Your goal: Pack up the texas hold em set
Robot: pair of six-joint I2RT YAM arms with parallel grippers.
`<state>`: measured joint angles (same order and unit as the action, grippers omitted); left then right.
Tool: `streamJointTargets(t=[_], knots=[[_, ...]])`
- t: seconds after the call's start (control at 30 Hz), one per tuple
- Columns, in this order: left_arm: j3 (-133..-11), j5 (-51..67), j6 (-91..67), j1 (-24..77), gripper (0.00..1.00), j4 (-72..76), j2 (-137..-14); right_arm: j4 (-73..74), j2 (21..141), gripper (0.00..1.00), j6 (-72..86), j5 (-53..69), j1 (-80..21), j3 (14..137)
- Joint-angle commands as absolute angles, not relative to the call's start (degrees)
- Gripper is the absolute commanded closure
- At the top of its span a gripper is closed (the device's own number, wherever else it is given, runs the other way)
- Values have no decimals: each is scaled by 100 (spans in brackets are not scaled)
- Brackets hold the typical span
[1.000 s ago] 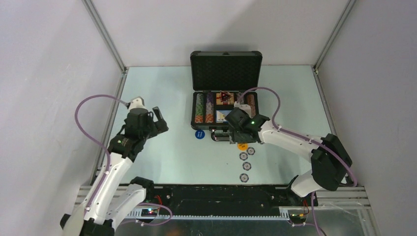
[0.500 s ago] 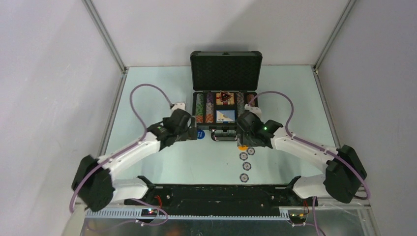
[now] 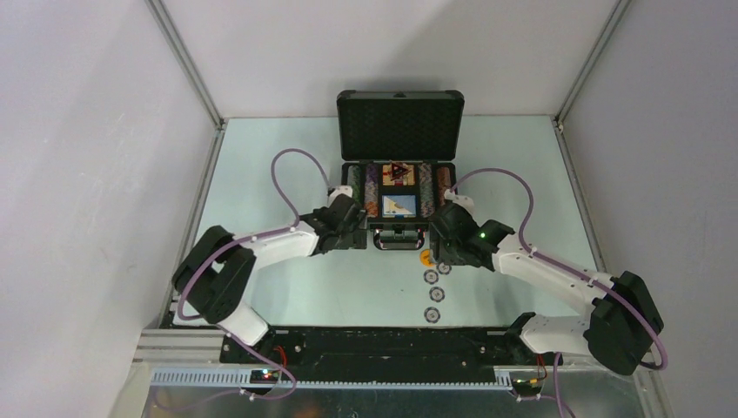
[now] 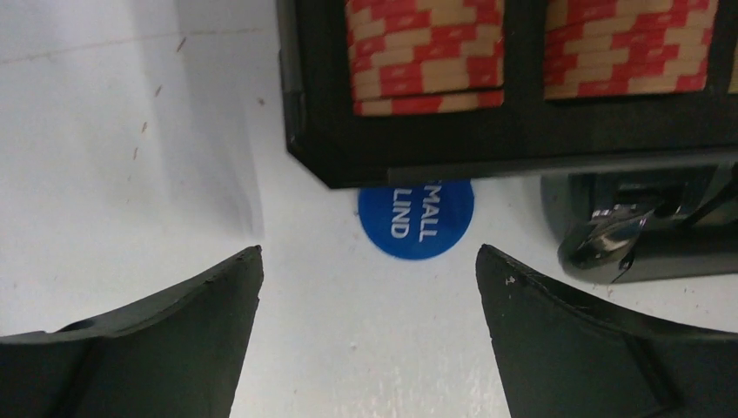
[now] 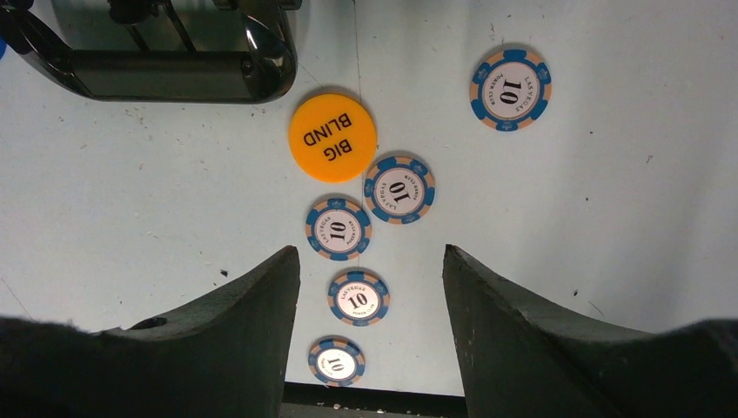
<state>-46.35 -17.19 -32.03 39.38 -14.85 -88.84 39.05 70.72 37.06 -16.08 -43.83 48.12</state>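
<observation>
Blue button point(image 4: 416, 222) beside briefcase corner point(image 4: 344, 165), perhaps touching

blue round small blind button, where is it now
Left wrist view: the blue round button lies on the table at the near-left corner of the dark grey briefcase, ahead of the open left gripper.

A pale table point(image 3: 287, 165) fills the floor of a booth with plain grey walls point(image 3: 87, 131). Two metal posts point(image 3: 186, 63) slant up from its far corners. Small dark specks point(image 4: 144, 131) mark the surface. At the near edge lies a black plate point(image 3: 383, 341), then a slotted strip point(image 3: 383, 380), possibly a cable duct.
</observation>
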Motion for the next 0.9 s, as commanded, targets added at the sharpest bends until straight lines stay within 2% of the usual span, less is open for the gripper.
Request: streamJointTargets(t=[0.0, 0.4, 0.53, 0.87], knots=[[-5040, -1716, -3004, 3979, 4, -933, -9206, 3799, 6959, 34, 3736, -1592, -4354, 4808], [-5260, -1858, -2930, 3977, 15, -730, -9882, 3802, 6984, 35, 3683, -1575, -4298, 4808], [-5277, -1925, -2952, 3982, 22, -729, -9952, 3822, 6959, 35, 3682, -1580, -4288, 4808], [-5099, -1810, -3063, 3981, 28, -756, -10126, 3898, 6831, 35, 3700, -1620, -4278, 4808]])
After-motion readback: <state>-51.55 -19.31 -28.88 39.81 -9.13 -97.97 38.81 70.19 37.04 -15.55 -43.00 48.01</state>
